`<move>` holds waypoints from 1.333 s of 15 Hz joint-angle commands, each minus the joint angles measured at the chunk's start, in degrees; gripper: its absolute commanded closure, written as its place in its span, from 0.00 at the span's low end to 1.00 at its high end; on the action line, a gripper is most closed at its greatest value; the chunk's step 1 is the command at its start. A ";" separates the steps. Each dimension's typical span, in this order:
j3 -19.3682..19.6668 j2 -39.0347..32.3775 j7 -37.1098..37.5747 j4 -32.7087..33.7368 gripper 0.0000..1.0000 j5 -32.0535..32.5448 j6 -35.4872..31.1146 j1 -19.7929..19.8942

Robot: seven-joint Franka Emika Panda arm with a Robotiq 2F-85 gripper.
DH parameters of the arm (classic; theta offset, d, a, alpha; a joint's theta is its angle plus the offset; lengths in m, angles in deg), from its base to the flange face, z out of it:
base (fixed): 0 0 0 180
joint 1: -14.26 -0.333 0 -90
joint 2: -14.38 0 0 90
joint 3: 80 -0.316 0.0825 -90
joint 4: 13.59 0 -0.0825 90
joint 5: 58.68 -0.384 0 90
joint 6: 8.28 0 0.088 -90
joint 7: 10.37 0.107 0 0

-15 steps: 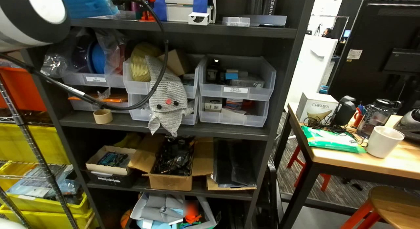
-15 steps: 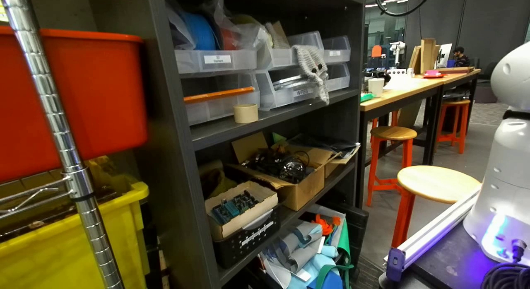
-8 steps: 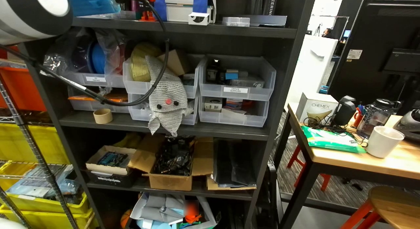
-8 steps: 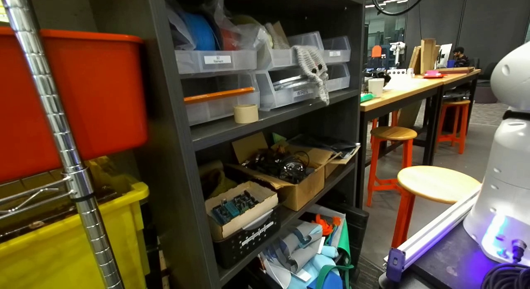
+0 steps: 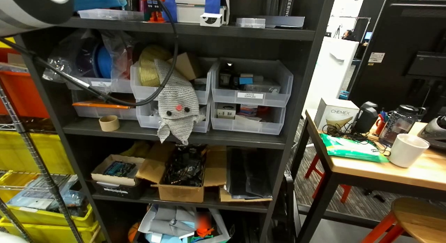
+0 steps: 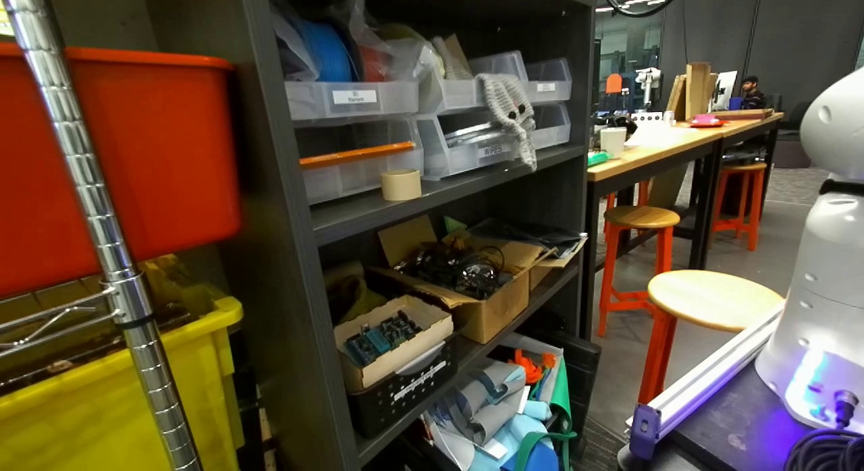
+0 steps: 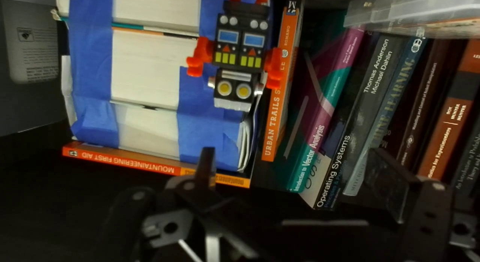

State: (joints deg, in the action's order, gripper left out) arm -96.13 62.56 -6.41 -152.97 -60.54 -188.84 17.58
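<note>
Toy robot point(image 7: 238, 65), black-bodied and red-armed, with round yellow eyes

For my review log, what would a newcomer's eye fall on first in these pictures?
Probably the gray knitted toy in front of the clear bins, seen in both exterior views. Next comes the black toy robot with red arms, in front of books bound with blue tape in the wrist view, with the open gripper lower in that picture. The big red tub at the left of an exterior view is bold too.
</note>
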 commanded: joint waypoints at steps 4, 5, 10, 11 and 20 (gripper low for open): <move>0.42 -0.08 0.57 -0.13 0.00 0.90 0.05 -0.32; 0.42 -0.07 0.57 -0.13 0.00 0.90 0.05 -0.32; -2.35 -6.36 6.71 6.49 0.00 -2.59 7.63 -3.35; -3.15 -7.23 8.71 7.76 0.00 -3.22 9.21 -3.01; -9.21 -5.33 25.67 11.85 0.00 -4.99 13.23 3.67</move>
State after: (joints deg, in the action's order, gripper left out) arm -103.72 55.05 15.23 -141.38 -64.06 -177.58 18.80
